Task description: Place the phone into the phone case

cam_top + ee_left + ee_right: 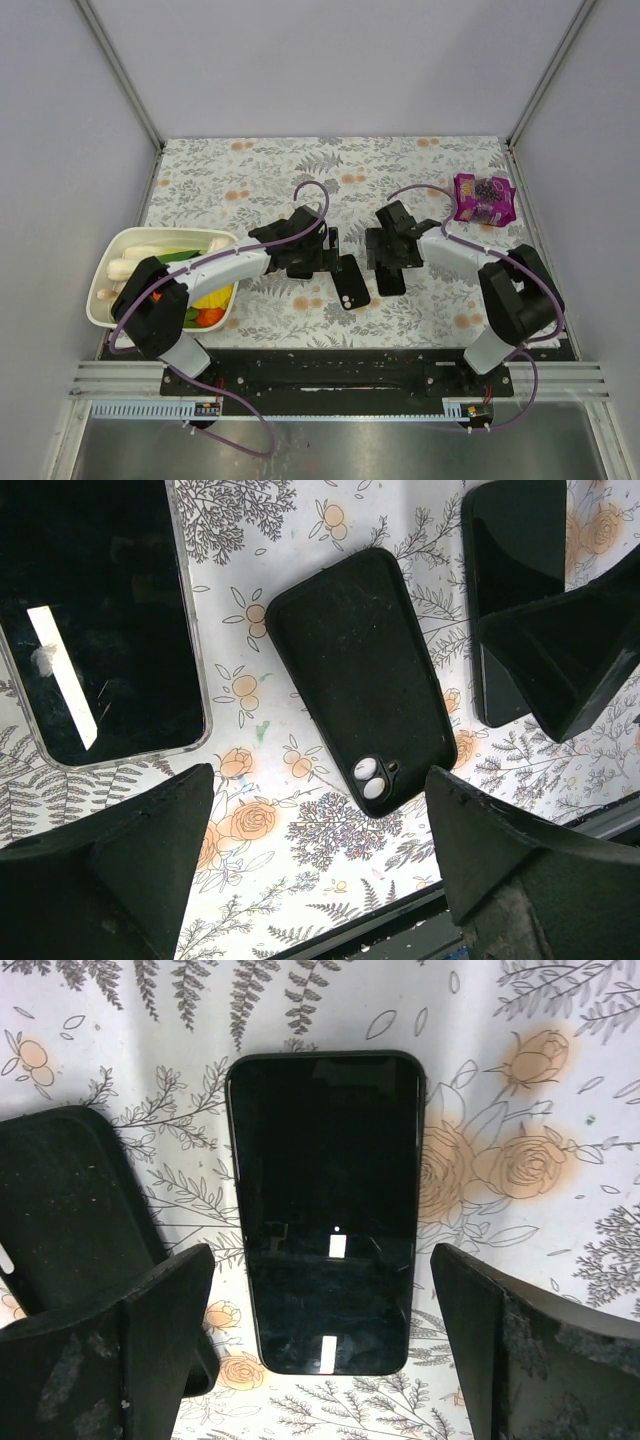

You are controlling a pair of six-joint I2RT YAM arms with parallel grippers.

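Right gripper (320, 1250): fingers spread wide, holding nothing. It hangs over the phone, one finger off each long side and clear of it.
Left gripper (318, 800): fingers spread wide, holding nothing. It hangs over the phone case.
Phone (325, 1180): lies flat on the table (250, 180), dark screen up, outside the case. From above it is at 6 o'clock of the right gripper.
Phone case (355, 670): black, flat on the cloth, with two round lens openings at its near end. It is at 9 o'clock of the phone, near it, with a strip of cloth between them.
Second dark slab (100, 630): glossy with a pale rim, at 9 o'clock of the case in the left wrist view.
White basin (130, 237): holds vegetables, at the table's 8 o'clock.
Purple packet (483, 198): at the table's 2 o'clock.
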